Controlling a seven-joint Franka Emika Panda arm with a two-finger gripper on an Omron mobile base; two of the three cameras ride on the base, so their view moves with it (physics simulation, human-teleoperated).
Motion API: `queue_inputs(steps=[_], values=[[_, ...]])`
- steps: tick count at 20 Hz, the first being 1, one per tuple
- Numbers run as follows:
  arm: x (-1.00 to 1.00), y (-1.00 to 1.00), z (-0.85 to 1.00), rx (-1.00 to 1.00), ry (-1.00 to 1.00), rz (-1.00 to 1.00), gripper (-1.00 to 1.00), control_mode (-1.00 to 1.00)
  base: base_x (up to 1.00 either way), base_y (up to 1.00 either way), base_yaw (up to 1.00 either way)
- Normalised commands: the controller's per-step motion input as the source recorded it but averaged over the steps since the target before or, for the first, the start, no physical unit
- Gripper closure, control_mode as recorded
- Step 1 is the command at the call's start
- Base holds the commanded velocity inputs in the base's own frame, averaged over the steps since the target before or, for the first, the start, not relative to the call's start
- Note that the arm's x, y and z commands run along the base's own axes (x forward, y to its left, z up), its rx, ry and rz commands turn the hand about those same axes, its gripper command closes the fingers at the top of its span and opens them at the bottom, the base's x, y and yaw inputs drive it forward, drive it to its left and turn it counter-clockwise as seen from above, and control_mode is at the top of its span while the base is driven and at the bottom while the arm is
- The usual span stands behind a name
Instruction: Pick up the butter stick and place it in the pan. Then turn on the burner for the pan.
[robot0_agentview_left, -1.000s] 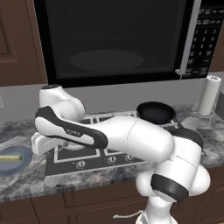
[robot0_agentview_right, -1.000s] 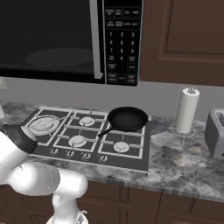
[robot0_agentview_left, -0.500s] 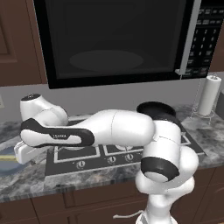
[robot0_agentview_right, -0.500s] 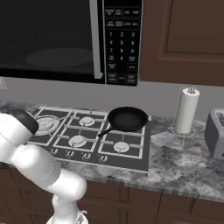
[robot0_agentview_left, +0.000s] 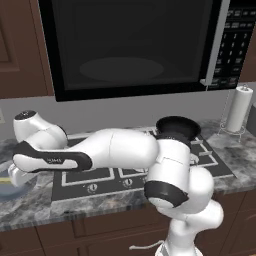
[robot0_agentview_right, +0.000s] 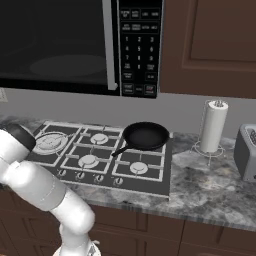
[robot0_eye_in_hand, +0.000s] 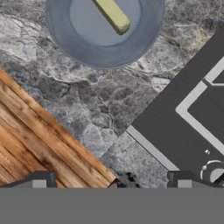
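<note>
Ahead of the claw in the hand view, a round blue-grey plate (robot0_eye_in_hand: 105, 48) rests on the grey marbled countertop (robot0_eye_in_hand: 109, 105). To the claw's right, the black stovetop (robot0_eye_in_hand: 188, 118) carries a control knob (robot0_eye_in_hand: 215, 174). Wooden flooring (robot0_eye_in_hand: 39, 148) shows below the counter edge. A microwave (robot0_agentview_right: 75, 45) hangs above the stove; a paper towel roll (robot0_agentview_right: 213, 126) and toaster (robot0_agentview_right: 247, 152) stand far off.

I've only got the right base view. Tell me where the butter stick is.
Observer: The butter stick lies on a round blue-grey plate, seen in the hand view.
Operator: Say where that plate sits.
Observer: On the grey stone counter, off the cooktop's corner, beyond the wooden floor.
Operator: Report the gripper.
Observer: Its fingers are spread and empty.
</note>
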Motion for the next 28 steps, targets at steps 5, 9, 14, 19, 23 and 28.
queue_inputs(steps=[5, 9, 14, 19, 23, 28], values=[[0.33, 0.29, -0.07, 0.00, -0.01, 0.00, -1.00, -1.00, 0.00, 0.00, 0.00], [0.15, 0.35, -0.21, 0.00, 0.00, 0.00, -1.00, -1.00, 0.00, 0.00, 0.00], [0.15, 0.33, -0.23, 0.00, 0.00, 0.00, -1.00, -1.00, 0.00, 0.00, 0.00], [0.22, 0.12, -0.27, 0.00, -0.01, 0.02, -1.00, -1.00, 0.00, 0.00, 0.00], [0.20, 0.04, -0.26, 0.00, 0.00, 0.04, -1.00, -1.00, 0.00, 0.00, 0.00], [0.14, 0.12, -0.26, 0.00, 0.00, 0.04, -1.00, -1.00, 0.00, 0.00, 0.00]])
